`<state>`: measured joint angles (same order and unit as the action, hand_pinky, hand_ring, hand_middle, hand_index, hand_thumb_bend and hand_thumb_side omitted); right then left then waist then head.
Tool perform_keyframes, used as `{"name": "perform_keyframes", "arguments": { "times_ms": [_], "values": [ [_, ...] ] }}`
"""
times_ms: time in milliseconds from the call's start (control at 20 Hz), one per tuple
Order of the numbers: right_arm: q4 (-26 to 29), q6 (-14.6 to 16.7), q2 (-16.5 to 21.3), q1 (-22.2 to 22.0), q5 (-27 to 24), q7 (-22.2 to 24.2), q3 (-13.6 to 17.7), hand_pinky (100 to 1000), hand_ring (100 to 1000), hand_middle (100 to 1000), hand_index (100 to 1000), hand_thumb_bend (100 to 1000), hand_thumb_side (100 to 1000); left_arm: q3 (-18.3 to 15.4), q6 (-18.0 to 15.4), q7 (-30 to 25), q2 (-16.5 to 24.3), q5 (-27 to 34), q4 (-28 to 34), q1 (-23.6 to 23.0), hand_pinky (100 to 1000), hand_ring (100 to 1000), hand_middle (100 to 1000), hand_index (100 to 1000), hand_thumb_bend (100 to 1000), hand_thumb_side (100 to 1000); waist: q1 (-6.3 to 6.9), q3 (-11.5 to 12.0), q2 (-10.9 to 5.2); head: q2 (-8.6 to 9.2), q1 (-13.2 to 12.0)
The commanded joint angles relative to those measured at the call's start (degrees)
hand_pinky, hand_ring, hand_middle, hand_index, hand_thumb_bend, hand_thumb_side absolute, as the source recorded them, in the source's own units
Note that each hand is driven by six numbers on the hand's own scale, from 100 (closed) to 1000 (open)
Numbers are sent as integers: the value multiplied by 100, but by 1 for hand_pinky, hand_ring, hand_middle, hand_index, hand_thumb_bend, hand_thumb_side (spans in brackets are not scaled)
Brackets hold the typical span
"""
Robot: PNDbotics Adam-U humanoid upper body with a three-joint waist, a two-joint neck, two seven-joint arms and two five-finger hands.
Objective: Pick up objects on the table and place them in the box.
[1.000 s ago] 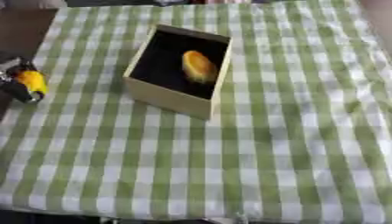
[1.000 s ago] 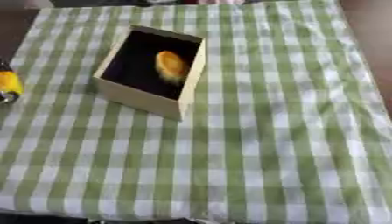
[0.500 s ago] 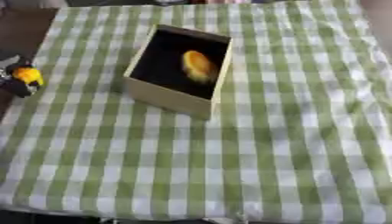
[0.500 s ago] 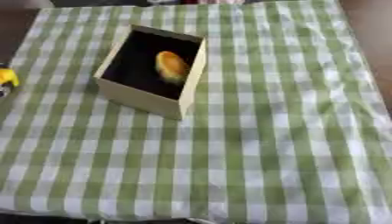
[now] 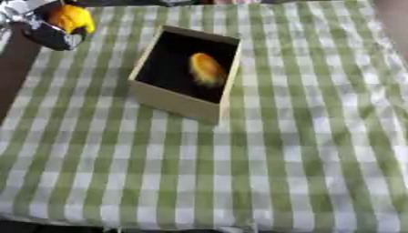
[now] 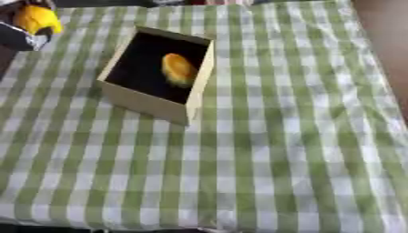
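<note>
1. Green-and-white checked tablecloth (image 5: 263, 150) fills the left eye view; at upper left, the left hand (image 5: 49, 32) has its fingers curled round a yellow object (image 5: 70, 18), which could slip if released short of the box (image 5: 177, 101).
2. Right eye view: an orange-yellow object (image 6: 178, 69) lies inside the box, upper left of centre.

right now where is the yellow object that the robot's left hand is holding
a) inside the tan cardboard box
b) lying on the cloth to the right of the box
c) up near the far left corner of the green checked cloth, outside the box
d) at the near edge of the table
c: the left hand is curled round the yellow object at the upper left, clear of the tan cardboard box, which holds a different orange-yellow item.
</note>
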<state>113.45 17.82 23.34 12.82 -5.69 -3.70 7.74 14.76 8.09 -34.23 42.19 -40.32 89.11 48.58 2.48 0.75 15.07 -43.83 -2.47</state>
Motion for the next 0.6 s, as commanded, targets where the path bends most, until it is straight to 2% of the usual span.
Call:
{"name": "perform_keyframes", "arguments": {
  "times_ms": [50, 350, 600],
  "values": [
    [114, 8, 91, 51, -15, 24, 31, 923, 831, 690, 900, 100, 618, 185, -87, -235, -162, 174, 432, 373, 528, 554, 528, 687, 100, 125, -8, -1, -123, -29, 30],
    [114, 7, 91, 83, -41, 37, 27, 923, 831, 690, 900, 100, 618, 619, -185, -582, -890, 479, 481, 913, 527, 552, 529, 689, 100, 164, -12, -31, -131, -29, 25],
    [114, 46, 101, 173, -69, -12, 61, 922, 830, 693, 899, 100, 618, 935, -286, -755, -1507, 578, 451, 1031, 524, 550, 528, 689, 100, 188, -39, -53, -122, -29, 30]
  ]
}}
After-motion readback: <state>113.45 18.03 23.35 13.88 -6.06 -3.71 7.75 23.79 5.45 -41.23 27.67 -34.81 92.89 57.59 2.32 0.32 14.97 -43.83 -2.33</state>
